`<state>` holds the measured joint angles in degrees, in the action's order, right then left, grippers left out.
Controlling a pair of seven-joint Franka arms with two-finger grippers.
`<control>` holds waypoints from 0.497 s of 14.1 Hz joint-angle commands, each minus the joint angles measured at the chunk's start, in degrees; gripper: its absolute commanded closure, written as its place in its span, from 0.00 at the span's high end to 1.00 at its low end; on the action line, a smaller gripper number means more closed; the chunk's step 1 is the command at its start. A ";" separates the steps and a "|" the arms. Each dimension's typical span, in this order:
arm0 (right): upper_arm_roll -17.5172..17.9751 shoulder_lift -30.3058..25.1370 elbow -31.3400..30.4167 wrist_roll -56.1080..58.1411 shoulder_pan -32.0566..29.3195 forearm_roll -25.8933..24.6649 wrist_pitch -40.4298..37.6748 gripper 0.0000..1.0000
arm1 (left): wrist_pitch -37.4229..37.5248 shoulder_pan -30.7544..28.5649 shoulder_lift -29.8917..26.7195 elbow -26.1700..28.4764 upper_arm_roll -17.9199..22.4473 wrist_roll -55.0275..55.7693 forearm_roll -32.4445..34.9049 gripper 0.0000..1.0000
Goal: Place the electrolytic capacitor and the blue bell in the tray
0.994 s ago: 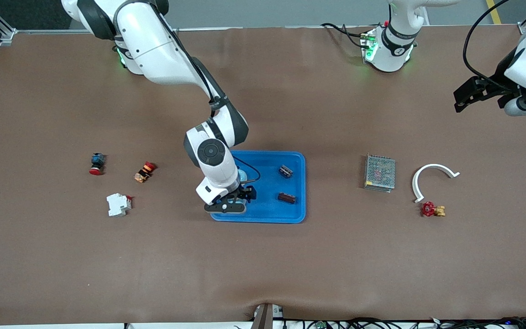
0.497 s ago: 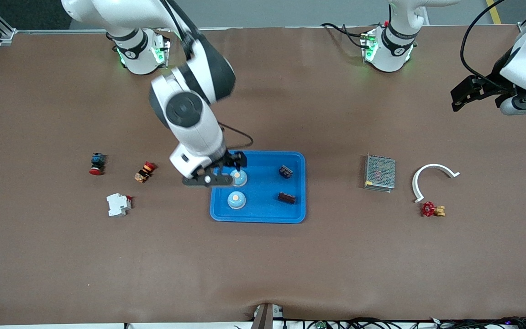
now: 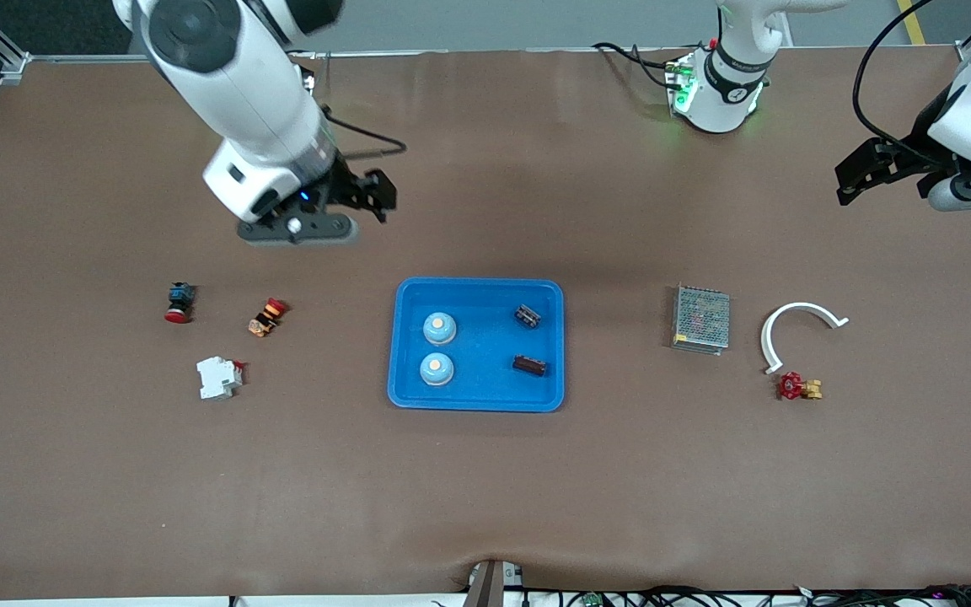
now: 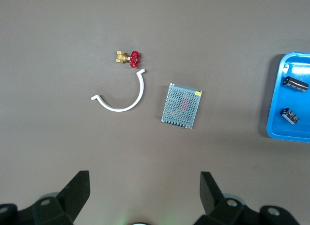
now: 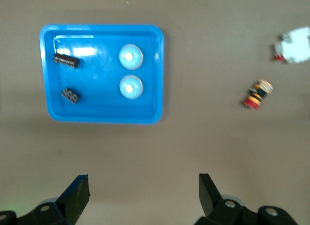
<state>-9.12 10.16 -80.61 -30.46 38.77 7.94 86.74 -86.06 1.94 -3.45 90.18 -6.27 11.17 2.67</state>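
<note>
The bright blue tray lies mid-table. In it are two light blue bells and two dark electrolytic capacitors. My right gripper is open and empty, high over bare table between the tray and the right arm's base. Its wrist view shows the tray, both bells and both capacitors past its spread fingers. My left gripper is open and empty, waiting over the left arm's end of the table.
Toward the right arm's end lie a red-capped push button, an orange and red button and a white breaker. Toward the left arm's end lie a metal mesh box, a white curved clip and a red valve.
My right gripper let go of the second blue bell in the tray, rose, and moved away toward the right arm's base. The left arm has barely moved.
</note>
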 commanded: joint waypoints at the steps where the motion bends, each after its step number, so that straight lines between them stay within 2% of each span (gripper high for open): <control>1: 0.51 -6.63 -3.41 2.93 -2.29 -0.64 -4.90 1.00 | 0.54 -0.44 -0.77 -0.54 0.12 -0.45 -1.08 1.00; 5: 0.51 -14.63 -10.96 9.26 -6.06 -3.10 -5.01 1.00 | 0.54 -0.44 -0.77 -1.15 0.30 -1.15 -1.00 1.00; 7: 1.21 -16.39 -12.99 12.33 -11.49 -3.28 -5.01 1.00 | 0.54 -0.36 -0.86 -1.06 0.30 -1.15 -0.91 1.00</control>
<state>-9.22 -2.72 -89.09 -21.15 32.06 5.20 80.72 -86.06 1.79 -3.48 89.31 -6.07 11.17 2.66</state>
